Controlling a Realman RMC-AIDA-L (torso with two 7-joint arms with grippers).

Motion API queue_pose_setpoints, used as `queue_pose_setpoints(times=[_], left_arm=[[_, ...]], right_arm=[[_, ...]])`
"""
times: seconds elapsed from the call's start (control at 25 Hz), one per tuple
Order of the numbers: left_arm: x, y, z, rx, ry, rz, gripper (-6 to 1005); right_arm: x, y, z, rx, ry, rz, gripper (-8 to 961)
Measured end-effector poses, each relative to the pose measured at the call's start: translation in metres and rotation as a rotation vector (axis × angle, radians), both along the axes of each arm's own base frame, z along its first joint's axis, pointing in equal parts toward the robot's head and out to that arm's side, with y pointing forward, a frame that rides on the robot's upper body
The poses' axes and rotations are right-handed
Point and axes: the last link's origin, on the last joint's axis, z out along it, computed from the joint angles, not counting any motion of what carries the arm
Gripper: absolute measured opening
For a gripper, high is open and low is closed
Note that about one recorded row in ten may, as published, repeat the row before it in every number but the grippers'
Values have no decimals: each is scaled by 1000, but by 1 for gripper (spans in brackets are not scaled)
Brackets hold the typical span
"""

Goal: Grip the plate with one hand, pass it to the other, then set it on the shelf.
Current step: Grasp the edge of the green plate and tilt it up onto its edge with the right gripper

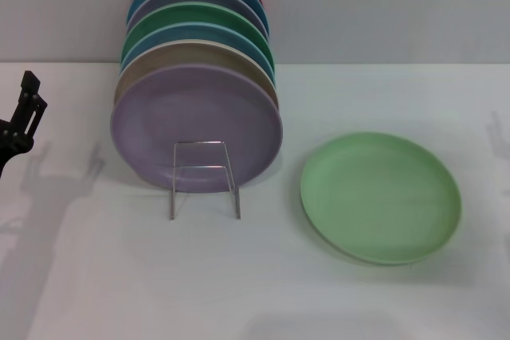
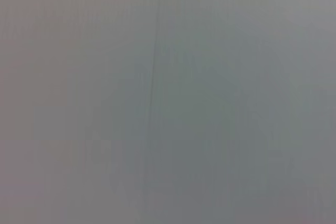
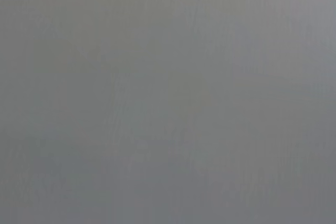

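Left gripper [image 1: 20,117] cut off at edge; rear plates [image 1: 199,5] mostly hidden.

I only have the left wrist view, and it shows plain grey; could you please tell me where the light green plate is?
Observer: The plate lies flat on the table, to the robot's right of the shelf.
Operator: Is the shelf loaded?
Observer: Yes, a lilac plate stands at its front, with more plates behind.
Operator: And my left gripper?
Observer: The left gripper is at the table's left edge, well apart from the plate.
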Motion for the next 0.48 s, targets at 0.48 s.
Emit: queue_pose_setpoints(times=[0.48], left_arm=[[3,0,4,25,-3,-20,812]], right_arm=[[-8,3,-4,-14,53,34,598]])
